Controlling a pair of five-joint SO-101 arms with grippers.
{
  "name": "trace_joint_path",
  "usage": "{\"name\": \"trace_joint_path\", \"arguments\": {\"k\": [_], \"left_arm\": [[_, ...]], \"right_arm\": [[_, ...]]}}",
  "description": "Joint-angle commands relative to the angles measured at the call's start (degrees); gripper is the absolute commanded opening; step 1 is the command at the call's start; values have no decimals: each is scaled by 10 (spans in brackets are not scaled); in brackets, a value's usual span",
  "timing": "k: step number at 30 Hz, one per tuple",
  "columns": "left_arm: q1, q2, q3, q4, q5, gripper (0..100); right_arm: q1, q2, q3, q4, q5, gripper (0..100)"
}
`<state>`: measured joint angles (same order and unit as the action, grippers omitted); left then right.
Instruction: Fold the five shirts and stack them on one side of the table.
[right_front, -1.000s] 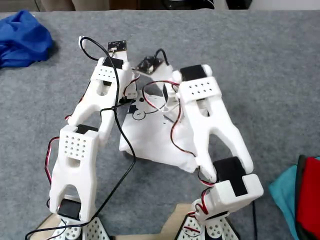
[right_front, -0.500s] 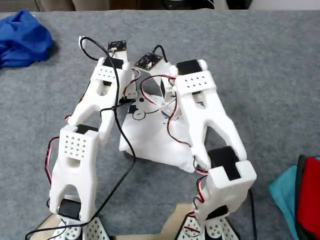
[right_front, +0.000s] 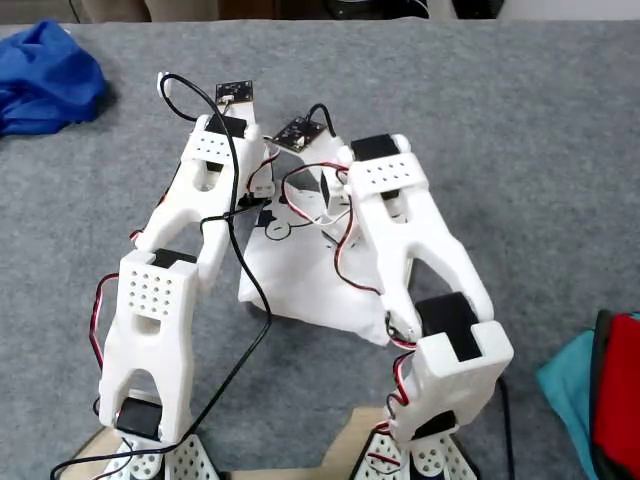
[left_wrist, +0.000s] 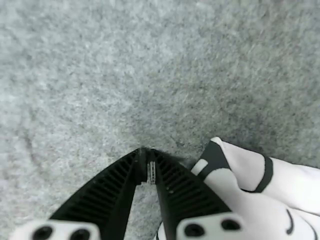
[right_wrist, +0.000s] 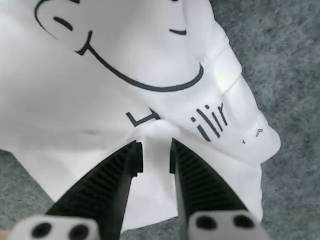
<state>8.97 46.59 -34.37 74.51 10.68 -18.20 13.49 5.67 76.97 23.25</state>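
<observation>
while the white shirt (right_front: 310, 285) lies rumpled at the centre of the frame in the high view, beneath both arms, the step in hand appears to be gathering its cloth for a fold. the right gripper (right_wrist: 155, 146) stands over the printed front, its jaws drawn narrow but still apart over the white cloth, not yet pinching it, just beside the printed lettering. the left gripper (left_wrist: 146, 154) has its tips pressed together over the bare grey table (right_front: 520, 130), with nothing visible in its grasp. the black-trimmed edge (left_wrist: 212, 155) of the shirt lies just beside it, and whether the cloth touches the jaw's flank cannot be told.

to do the step well, judging from this layout, the right pinch should take the top layer alone, so that a lift carries one panel and not the whole bundle. the left gripper would need to part its jaws and take the trimmed edge, so that both hold cloth before it is drawn flat. a one-sided pull risks dragging the shirt into a heap.

outward from the work, a blue shirt (right_front: 45, 75) lies bunched at the upper left of the frame. a teal shirt (right_front: 570, 385) and a red shirt (right_front: 622, 390) sit at the lower right edge, and whether they are folded cannot be told.
</observation>
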Motion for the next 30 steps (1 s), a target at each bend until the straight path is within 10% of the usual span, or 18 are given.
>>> {"name": "trace_joint_path", "arguments": {"k": [1,18,30], "left_arm": [[-23,-5,-24,-7,-2,31],[-23,-5,-24,-7,-2,31],[-24,-5,-24,-7,-2,31]], "right_arm": [[0,0,1,-10,-4,102],[40,-15,-38,37,0,6],[16,39,-44,12,-7,181]]}}
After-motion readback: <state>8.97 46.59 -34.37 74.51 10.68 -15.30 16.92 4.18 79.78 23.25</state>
